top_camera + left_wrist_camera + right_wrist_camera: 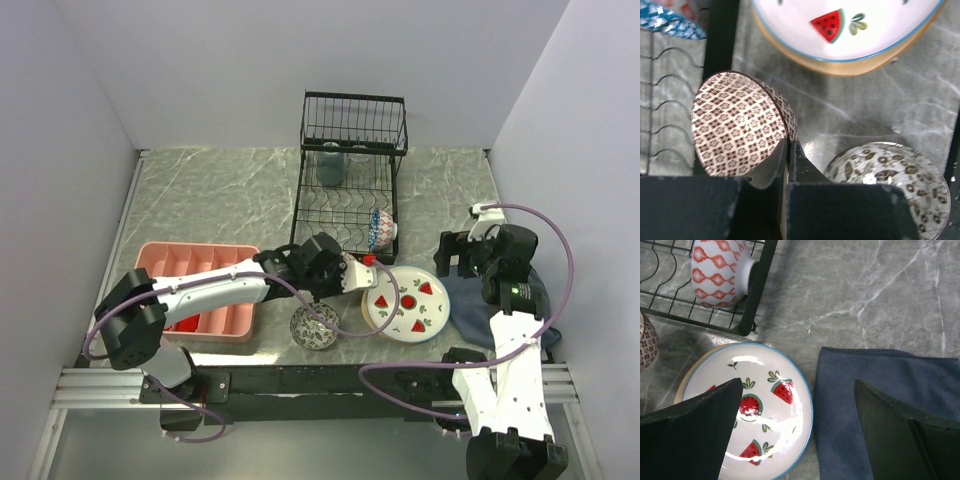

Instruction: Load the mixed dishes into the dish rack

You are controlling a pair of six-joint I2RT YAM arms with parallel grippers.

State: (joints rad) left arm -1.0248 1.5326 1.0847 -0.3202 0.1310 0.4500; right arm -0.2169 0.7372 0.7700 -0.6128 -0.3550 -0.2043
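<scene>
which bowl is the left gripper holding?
The brown checked bowl, pinched at its rim by the left gripper and tipped on edge. The floral bowl sits free on the table.

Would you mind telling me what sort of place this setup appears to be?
Probably a lab test cell staged as a kitchen counter: plain white walls box in a marble-look table, with a black wire dish rack on it.

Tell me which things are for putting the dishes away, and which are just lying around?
For the job: dish rack, brown patterned bowl, watermelon plate, tan plate under it, floral bowl.
Just lying about: pink tray, blue cloth.
</scene>
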